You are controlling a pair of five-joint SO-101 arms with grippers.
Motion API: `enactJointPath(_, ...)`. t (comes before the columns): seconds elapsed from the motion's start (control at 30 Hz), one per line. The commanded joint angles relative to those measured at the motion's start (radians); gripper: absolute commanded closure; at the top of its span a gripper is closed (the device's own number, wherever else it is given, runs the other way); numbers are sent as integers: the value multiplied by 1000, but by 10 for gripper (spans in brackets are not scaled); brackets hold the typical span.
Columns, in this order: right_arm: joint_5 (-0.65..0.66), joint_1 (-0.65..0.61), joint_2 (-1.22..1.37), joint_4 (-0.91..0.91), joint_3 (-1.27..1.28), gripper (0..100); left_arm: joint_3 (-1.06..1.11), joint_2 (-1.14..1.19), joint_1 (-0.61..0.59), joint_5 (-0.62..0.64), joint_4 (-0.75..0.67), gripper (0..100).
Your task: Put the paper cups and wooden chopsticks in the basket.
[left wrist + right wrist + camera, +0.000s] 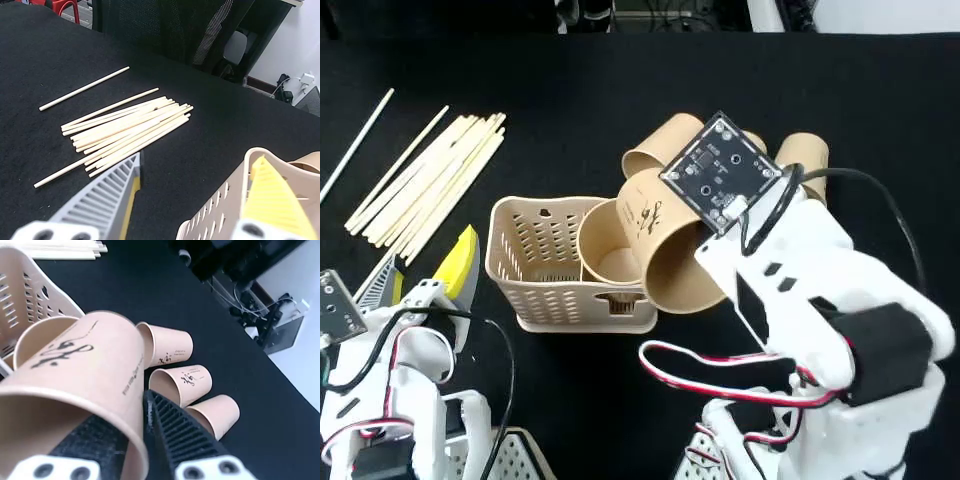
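Note:
A beige slotted basket point(535, 275) stands at the table's middle with one paper cup point(605, 250) upright inside. My right gripper point(705, 250) is shut on the rim of a second paper cup point(660, 235), held tilted over the basket's right end; the right wrist view shows the rim of this held cup point(85, 380) pinched at the right gripper point(142, 400). Three more cups point(185, 380) lie on their sides behind. Wooden chopsticks point(430, 180) lie in a loose pile at the far left. My left gripper point(420, 270) is open and empty, left of the basket, short of the chopsticks point(125, 130).
A single chopstick point(358, 145) lies apart from the pile, toward the left edge. The black cloth between the pile and the basket point(235, 200) is bare. Chairs and cables stand beyond the table's far edge.

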Motion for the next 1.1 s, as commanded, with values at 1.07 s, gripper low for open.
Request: enactJointPath(1.07,-98,-84,166,37,38,987,1,8,5,2,-18,661)
